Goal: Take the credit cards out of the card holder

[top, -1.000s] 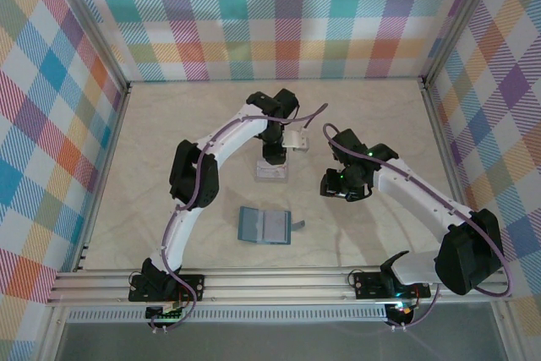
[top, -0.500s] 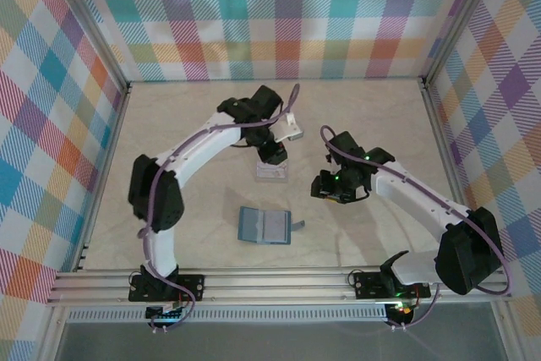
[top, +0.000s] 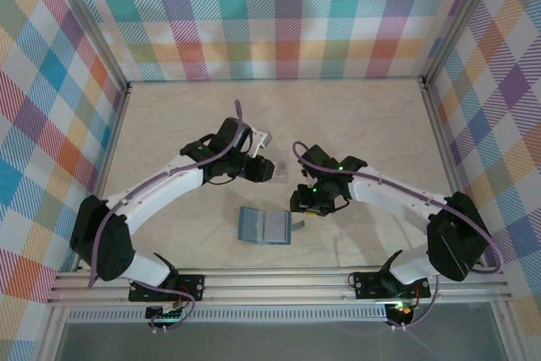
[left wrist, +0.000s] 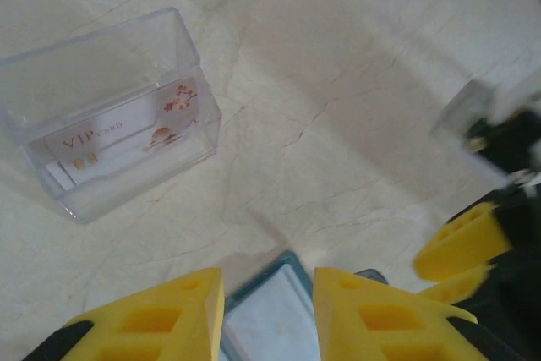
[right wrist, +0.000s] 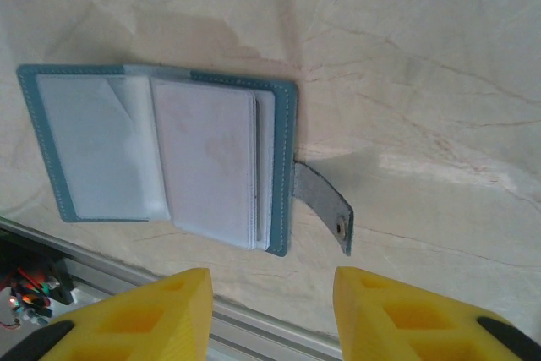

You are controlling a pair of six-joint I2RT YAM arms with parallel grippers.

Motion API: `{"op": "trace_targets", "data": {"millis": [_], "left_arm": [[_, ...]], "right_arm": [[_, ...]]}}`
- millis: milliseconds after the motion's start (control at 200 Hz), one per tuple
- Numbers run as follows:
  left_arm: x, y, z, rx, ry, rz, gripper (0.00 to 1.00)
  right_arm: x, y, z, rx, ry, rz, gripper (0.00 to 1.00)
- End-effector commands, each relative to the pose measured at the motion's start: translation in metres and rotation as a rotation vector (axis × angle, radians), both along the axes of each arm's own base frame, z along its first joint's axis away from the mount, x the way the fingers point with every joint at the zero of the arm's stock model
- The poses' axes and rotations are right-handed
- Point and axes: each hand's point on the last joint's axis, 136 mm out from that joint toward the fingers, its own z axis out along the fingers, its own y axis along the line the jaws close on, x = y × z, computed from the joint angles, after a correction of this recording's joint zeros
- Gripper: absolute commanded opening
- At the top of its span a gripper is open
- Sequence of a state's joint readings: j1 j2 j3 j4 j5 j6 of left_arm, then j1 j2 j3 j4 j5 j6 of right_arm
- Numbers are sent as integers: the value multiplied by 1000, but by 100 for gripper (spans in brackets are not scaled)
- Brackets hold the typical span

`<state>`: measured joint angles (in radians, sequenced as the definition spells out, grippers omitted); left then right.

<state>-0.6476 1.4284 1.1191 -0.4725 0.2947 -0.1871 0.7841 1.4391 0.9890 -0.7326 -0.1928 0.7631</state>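
The teal card holder lies open on the table, its clasp tab pointing right. A stack of pale credit cards sits in its right-hand pocket; the left pocket looks clear. My right gripper hovers open just off the holder's tab edge, nothing between its fingers. My left gripper is open above the holder's far corner, also empty. A clear plastic box behind it holds a white VIP card.
The right gripper's yellow finger shows close to the left gripper. An aluminium rail runs along the near table edge, close below the holder. Checked walls enclose the marble table.
The left arm has lifted its gripper, which is still near the clear box. The right gripper has moved left and nearer, up to the holder's tab.
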Motion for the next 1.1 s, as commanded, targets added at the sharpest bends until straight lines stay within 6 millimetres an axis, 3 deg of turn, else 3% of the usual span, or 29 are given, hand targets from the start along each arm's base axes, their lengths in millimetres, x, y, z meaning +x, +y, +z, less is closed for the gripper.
{"op": "trace_targets", "data": {"millis": [0, 180, 375, 565, 835, 1100], "left_arm": [[-5, 1, 17, -127, 10, 112, 34], [-17, 35, 1, 4, 75, 240, 38], [-34, 40, -19, 21, 212, 282, 37], [-44, 32, -33, -44, 284, 331, 37], [-59, 31, -37, -16, 273, 346, 37], [-70, 10, -46, -26, 295, 307, 36]], "right_arm": [[0, 14, 2, 10, 3, 0, 44], [-5, 25, -6, 9, 18, 21, 44], [-9, 29, -19, -7, 49, 55, 44], [-13, 24, -36, -61, 63, 65, 44], [-15, 6, -54, -149, 65, 63, 41], [-21, -2, -70, -172, 82, 56, 39]]}}
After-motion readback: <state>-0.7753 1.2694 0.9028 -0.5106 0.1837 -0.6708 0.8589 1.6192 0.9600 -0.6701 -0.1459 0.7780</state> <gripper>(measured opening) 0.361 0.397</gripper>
